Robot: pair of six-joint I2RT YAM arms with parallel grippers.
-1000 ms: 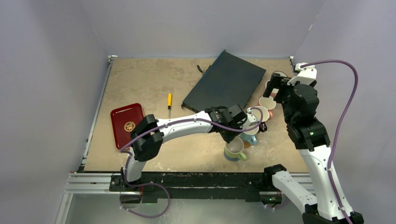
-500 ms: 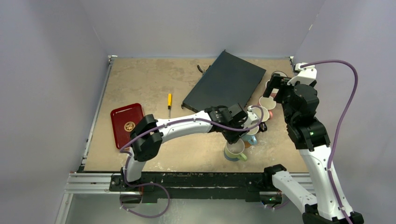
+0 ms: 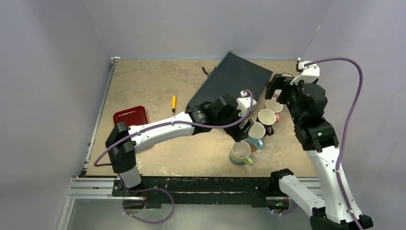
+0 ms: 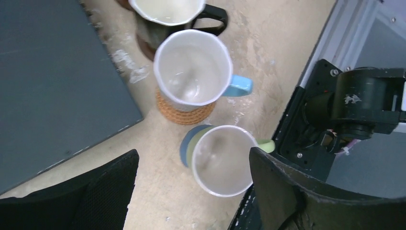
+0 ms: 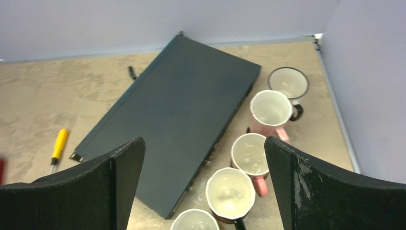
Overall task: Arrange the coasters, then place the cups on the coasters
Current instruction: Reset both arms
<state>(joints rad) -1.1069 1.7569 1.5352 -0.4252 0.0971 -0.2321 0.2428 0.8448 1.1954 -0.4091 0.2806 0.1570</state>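
One green cup point(image 4: 222, 160) below left pincer point(image 4: 192, 152), sits off-middle on blue-grey coaster point(image 4: 187, 143). Pincer wide open, holds nothing. Finger may bump cup, slide it off, tip it.

Beige table point(image 3: 158, 86) holds dark panel point(image 3: 230, 81), screwdriver point(image 3: 174, 103), red tray point(image 3: 130, 115), coasters point(image 4: 184, 115).

The big flat panel point(image 4: 48, 72) is dark grey-blue. Beside its edge, the light blue cup point(image 4: 191, 67), cream inside, stands on an orange coaster point(image 4: 184, 114) with a woven pattern. The green cup point(image 4: 222, 160) next to it has a blue-grey coaster point(image 4: 186, 146). On the panel's other side, the small tool point(image 5: 59, 143) is yellow.
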